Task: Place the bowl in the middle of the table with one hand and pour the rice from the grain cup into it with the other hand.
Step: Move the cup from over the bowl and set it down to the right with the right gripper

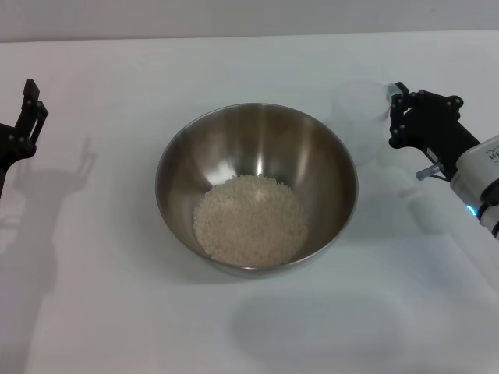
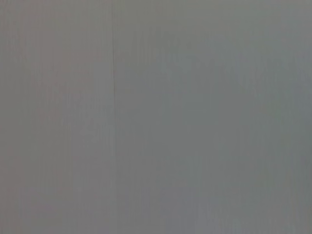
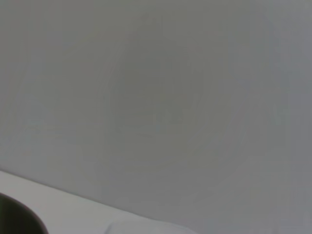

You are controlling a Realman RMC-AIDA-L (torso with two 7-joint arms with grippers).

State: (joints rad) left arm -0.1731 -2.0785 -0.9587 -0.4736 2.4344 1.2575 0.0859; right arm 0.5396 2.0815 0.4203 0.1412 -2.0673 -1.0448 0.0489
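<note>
Head view shows the bowl (image 1: 256,189) standing upright near the centre of the frame on the table (image 1: 117,312), and the rice (image 1: 250,220) lies as a pale heap on its bottom, a little toward the lower side. Just beside the bowl, at the upper right of the frame, the grain cup (image 1: 360,121) stands upright and seems empty, as far as its clear wall allows to see. The right gripper (image 1: 395,115) is at the right side of the cup, very near or touching it; I cannot tell if its fingers are closed on the cup or already let it free. The left gripper (image 1: 30,117) is at the far left edge of the frame, well apart from the bowl, holding nothing; how wide it is open I cannot tell. The left wrist view shows only a grey surface; the right one also shows a dark curved edge at its lower left and a pale area along the bottom. I judge that placing the bowl and pouring are done, and only setting down the cup, the release and the retreat of the right arm may be left.
</note>
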